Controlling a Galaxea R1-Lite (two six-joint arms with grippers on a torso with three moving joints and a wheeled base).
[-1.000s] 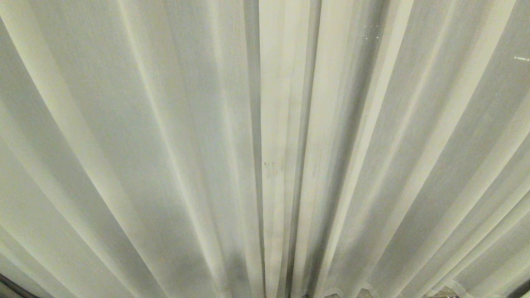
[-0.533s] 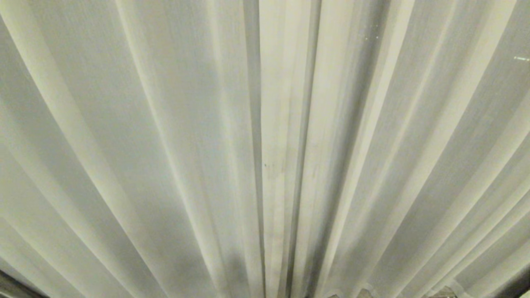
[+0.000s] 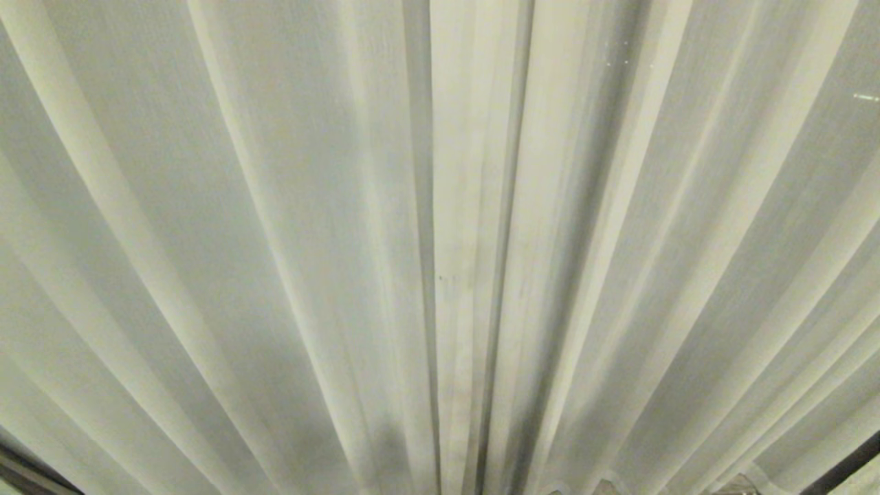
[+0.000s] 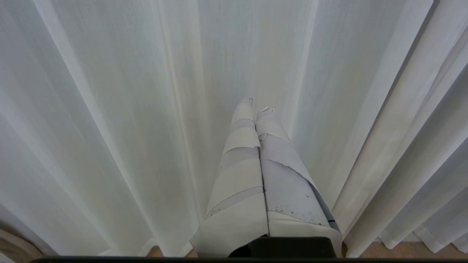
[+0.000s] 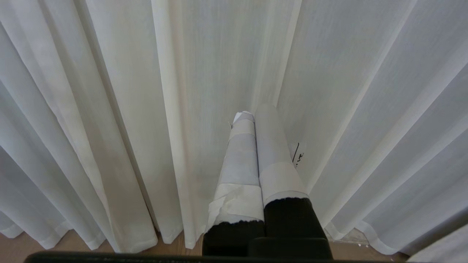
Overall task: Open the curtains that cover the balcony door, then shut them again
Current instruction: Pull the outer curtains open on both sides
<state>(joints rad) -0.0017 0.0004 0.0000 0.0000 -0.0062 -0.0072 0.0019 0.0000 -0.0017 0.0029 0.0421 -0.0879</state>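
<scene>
Head view, small shift only. The whole frame has not drifted, so it is the cloth that moved, not the camera.

- Below the curtains (image 3: pixel 275 206), right corner: dark band (image 3: pixel 842 464) now runs longer and higher under the hem; before only a sliver showed. A pale strip (image 3: pixel 867 481) has appeared beneath it.
- Below the curtains, left corner: dark band (image 3: pixel 34 474) also shows more than before.
- Dark speck (image 3: pixel 441 278) on the middle fold sits a touch lower in frame.
- Cannot tell what the dark bands are.
</scene>
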